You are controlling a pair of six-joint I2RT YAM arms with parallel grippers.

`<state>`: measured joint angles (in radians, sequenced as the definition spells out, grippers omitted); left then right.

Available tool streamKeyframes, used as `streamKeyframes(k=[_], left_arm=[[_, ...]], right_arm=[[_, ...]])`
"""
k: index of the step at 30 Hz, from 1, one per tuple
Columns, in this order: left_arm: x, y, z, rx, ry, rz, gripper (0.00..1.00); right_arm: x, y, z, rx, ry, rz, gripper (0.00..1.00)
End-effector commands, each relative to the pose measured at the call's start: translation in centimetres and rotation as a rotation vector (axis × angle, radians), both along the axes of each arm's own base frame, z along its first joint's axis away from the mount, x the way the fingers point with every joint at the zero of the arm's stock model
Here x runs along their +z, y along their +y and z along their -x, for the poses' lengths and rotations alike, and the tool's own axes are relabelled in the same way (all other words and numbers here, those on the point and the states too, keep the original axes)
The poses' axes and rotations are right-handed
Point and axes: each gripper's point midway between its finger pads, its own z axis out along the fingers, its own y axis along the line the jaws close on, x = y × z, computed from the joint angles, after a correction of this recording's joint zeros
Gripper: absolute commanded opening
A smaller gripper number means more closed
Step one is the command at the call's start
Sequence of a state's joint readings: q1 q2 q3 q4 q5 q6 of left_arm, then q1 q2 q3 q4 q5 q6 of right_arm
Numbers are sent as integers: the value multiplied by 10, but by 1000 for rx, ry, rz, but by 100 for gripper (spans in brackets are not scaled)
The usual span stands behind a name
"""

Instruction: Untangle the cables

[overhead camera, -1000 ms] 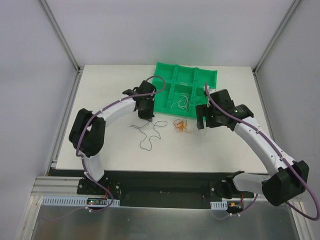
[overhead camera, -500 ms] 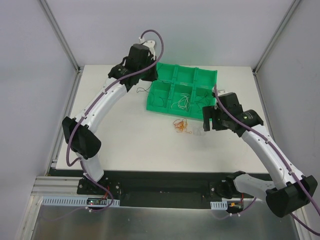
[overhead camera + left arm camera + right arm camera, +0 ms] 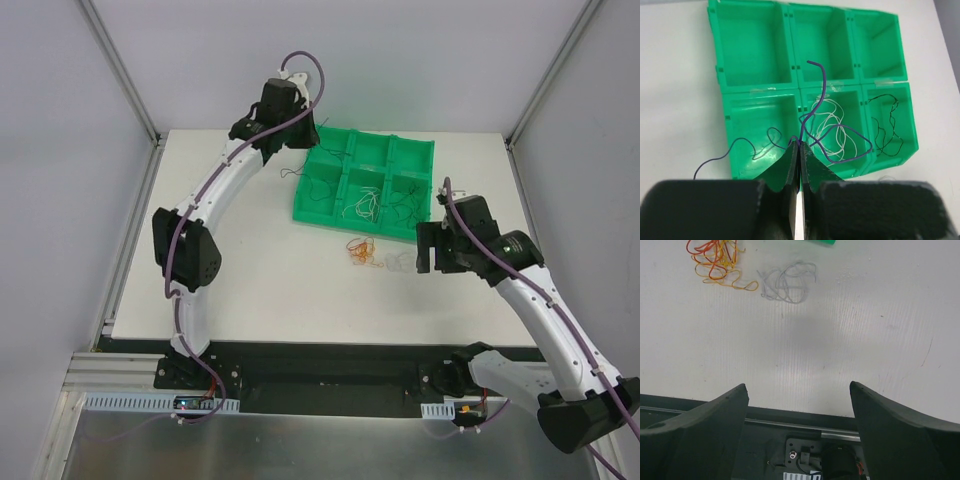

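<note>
1. Flat white tabletop [image 3: 240, 280]: metal frame posts rise at the far corners, with grey panels behind and to both sides. The green plastic six-compartment tray [image 3: 422, 150] sits toward the far edge, right of centre. A broad stretch of white surface shows to its left and in front of it.
2. Left gripper [image 3: 799, 150] is raised over the tray's far left corner, its arm reaching long along the table's left side. Its fingers are pressed together, clamped on a thin dark purple wire [image 3: 822, 85].
3. Right gripper [image 3: 798, 387] hovers over the table just off the tray's near right corner. Its fingers are spread wide, with bare table showing between them. The table's near edge and the black base rail [image 3: 805, 440] lie below it in the wrist view.
4. The purple wire has one end curving upward, a loop swinging right and a long wavy tail trailing left. From the left wrist it crosses the tray's near row, with the tail running past the left wall. Cannot tell whether it touches the tray.
5. A loose coil of white wires [image 3: 832, 120] lies in the near middle compartment. A curly black wire [image 3: 887, 125] lies in the near right compartment.
6. On the table in front of the tray is a small red and orange wire tangle [image 3: 715, 260]. Just to its right is a pale grey wire clump [image 3: 787, 282], very close; contact cannot be told. Both lie between the tray's near wall and the right gripper.
</note>
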<state>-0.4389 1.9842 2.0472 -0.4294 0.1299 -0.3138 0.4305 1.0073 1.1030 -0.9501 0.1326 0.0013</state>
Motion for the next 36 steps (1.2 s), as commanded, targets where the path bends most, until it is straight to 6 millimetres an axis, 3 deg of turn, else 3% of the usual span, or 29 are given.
streamKeyframes(k=[1,8,13,15,20,25,31,36], left_arm=[[-7,-24,-11,-19,32,110,0],[-50,-59,-16,-25,199,344,0],[-63,-82,-17,-66,294,491,0],[-73,-82,-20,-45,321,512,0],[-96,-55,-28,36,368,596,0],[-127,-6,-35,190,376,581,0],[-145,34,-27,268,334,390,0],[-153,38,-29,236,308,181,0]], right_arm=[[11,-9,10,-32,3,8,85],[17,-12,9,-4,-2,43,85],[18,-12,4,4,3,58,85],[16,-11,7,2,7,50,85],[14,-18,13,-13,-4,61,85],[12,-17,13,-7,11,61,85],[12,-15,10,3,12,56,85],[10,-11,9,11,25,47,85]])
